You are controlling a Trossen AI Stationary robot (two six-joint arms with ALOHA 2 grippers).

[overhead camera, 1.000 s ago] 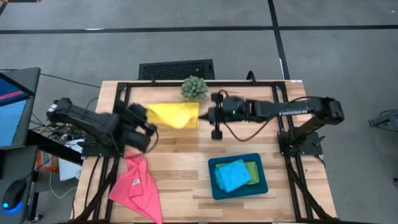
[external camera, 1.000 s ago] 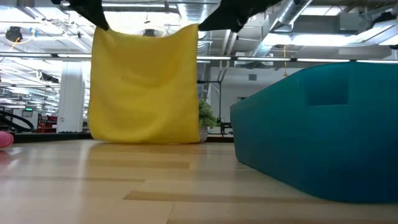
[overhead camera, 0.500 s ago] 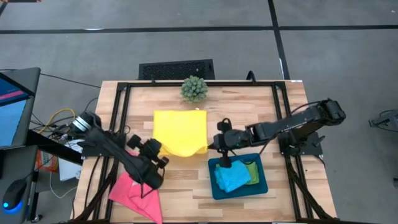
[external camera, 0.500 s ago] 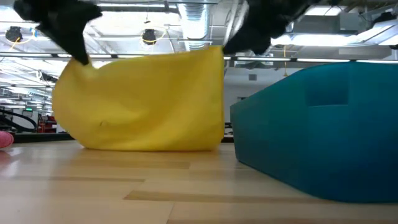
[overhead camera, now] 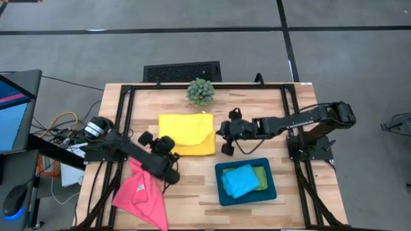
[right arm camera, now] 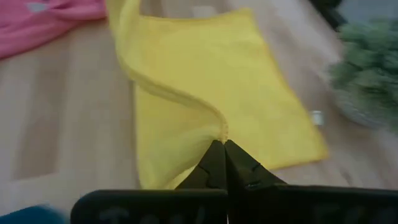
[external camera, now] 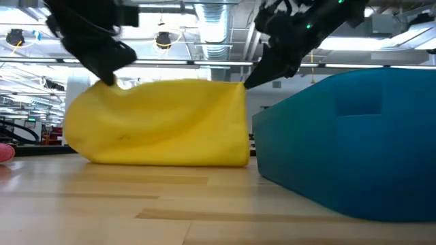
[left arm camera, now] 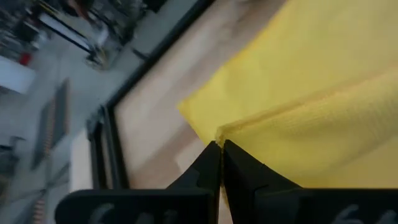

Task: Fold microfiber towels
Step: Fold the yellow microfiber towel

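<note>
My left gripper [overhead camera: 168, 145] and right gripper [overhead camera: 221, 132] each pinch 1 near corner of the yellow towel [overhead camera: 186, 131]. Its raised near edge runs left to right; the far part lies flat.

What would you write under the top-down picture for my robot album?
Both grippers pinch the yellow towel, folding it over.

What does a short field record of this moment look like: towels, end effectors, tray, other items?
yellow towel: partly on the table, near edge lifted and doubling over
left end effector: shut on one yellow towel corner
right end effector: shut on the other near corner
pink towel: crumpled at the table's front left, unfolded
blue towel: folded, in the teal tray
green towel: in the tray, partly under the blue towel
plant: at the far edge
</note>
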